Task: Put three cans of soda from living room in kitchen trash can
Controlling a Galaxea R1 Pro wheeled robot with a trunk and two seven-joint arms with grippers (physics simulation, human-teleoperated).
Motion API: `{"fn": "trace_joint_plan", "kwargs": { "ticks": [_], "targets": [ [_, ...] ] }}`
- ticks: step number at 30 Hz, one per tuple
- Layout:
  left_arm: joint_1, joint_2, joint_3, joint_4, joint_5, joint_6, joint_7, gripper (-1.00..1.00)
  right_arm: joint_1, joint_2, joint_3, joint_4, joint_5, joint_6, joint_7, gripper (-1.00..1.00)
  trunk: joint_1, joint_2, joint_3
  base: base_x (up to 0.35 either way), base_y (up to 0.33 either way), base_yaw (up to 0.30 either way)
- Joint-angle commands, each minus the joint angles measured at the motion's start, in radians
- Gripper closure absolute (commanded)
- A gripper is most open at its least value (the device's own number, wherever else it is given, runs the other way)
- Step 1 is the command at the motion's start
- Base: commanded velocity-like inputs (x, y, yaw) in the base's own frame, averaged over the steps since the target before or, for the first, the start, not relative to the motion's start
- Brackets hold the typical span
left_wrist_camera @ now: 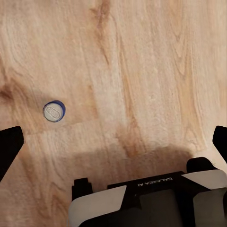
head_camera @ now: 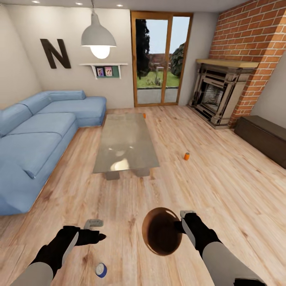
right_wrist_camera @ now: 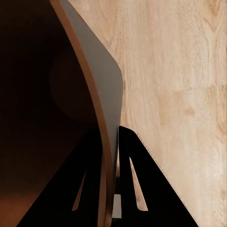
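Note:
The copper-brown trash can (head_camera: pixel 162 231) hangs low in front of me, its dark inside facing up. My right gripper (head_camera: pixel 183 222) is shut on its rim, one finger inside the wall (right_wrist_camera: pixel 94 71) and one outside. One orange soda can (head_camera: pixel 186 156) stands on the wood floor to the right of the coffee table. A second orange can (head_camera: pixel 144 115) sits at the table's far right corner. The third is the small blue-rimmed one. My left gripper (head_camera: pixel 98 230) is open over bare floor, holding nothing. The small blue-rimmed can (left_wrist_camera: pixel 53 111) stands on the floor below it.
This is the living room. A glass coffee table (head_camera: pixel 123 143) stands ahead at centre, with a blue corner sofa (head_camera: pixel 35 135) along the left. The brick fireplace (head_camera: pixel 222 91) and a dark low bench (head_camera: pixel 262 137) line the right wall. Glass doors (head_camera: pixel 161 59) close the far end.

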Motion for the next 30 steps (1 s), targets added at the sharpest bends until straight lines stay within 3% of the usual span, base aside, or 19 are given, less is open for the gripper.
{"fn": "trace_joint_plan", "kwargs": {
  "ticks": [1, 17, 30],
  "targets": [
    [0.000, 0.000, 0.000, 0.000, 0.000, 0.000, 0.001, -1.00, 0.000, 0.000, -0.001, 0.000, -0.008, -0.001, 0.004, 1.00, 0.000, 0.000, 0.000, 0.108, 0.345, 0.000],
    [0.000, -0.001, 0.002, 0.001, 0.001, -0.005, 0.007, -1.00, 0.000, 0.001, -0.001, 0.000, -0.008, -0.001, 0.004, 1.00, 0.000, 0.000, 0.000, 0.176, 0.318, 0.000],
    [0.001, -0.006, -0.003, -0.003, 0.003, -0.015, 0.008, -1.00, 0.000, 0.001, -0.001, 0.000, -0.008, -0.001, 0.004, 1.00, 0.000, 0.000, 0.000, 0.092, 0.047, 0.000]
  ]
}}
